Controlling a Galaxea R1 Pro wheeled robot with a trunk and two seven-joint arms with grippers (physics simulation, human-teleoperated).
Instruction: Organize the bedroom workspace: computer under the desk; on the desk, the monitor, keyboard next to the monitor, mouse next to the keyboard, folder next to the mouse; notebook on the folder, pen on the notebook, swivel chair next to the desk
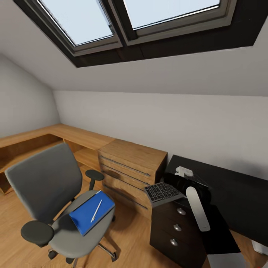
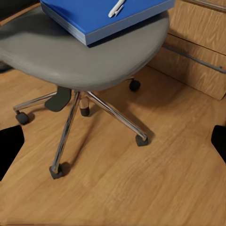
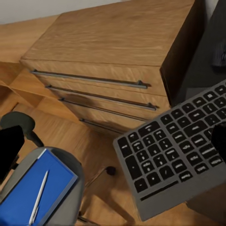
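Note:
The grey swivel chair (image 1: 48, 182) stands on the wood floor left of the desk (image 1: 230, 197). On its seat (image 2: 47, 52) lies the blue folder (image 1: 83, 219) (image 2: 94, 19) (image 3: 21, 200), and the white pen (image 1: 96, 211) (image 2: 116, 7) (image 3: 38, 195) lies on top of it. The grey keyboard (image 1: 162, 191) (image 3: 174, 155) sits at the desk's left end, jutting past the edge. My right gripper (image 3: 113, 146) hovers over it, open, one finger (image 3: 219, 139) above the keys. My left gripper (image 2: 113, 141) hangs open over bare floor beside the chair's chrome base (image 2: 70, 117). Notebook, mouse, monitor and computer are out of view.
A light-wood chest of drawers (image 1: 130, 167) (image 3: 108, 42) (image 2: 197, 56) stands between chair and desk. The desk's dark drawer unit (image 1: 175, 227) with silver knobs is below the keyboard. A wooden worktop (image 1: 74, 136) runs along the walls in the far left corner.

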